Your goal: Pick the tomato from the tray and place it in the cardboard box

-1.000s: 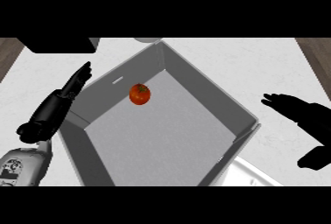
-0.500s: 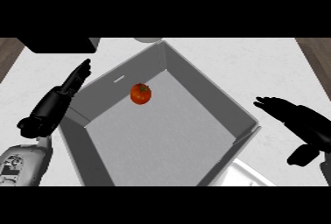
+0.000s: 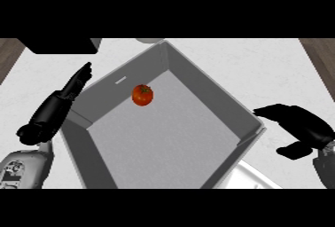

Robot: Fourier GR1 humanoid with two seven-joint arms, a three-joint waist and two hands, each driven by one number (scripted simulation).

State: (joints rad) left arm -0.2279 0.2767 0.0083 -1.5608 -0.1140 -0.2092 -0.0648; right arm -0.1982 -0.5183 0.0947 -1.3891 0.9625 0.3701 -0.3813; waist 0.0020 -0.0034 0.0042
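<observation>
Rightward-shifted right hand (image 3: 302, 128); tomato (image 3: 142, 95) stands upright, stem toward box's far corner.

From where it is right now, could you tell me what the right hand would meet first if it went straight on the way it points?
Probably the grey container's near wall; the right hand points leftward at it. Height is unclear.

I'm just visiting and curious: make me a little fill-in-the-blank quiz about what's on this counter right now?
1. The round red tomato lies inside the grey ____.
2. The black left hand stretches along the outside of the box's ____ wall.
3. The black right hand holds ____.
4. The white marbled counter carries the large grey cardboard box, whose top is ____.

Missing words: box; left; nothing; open
</observation>
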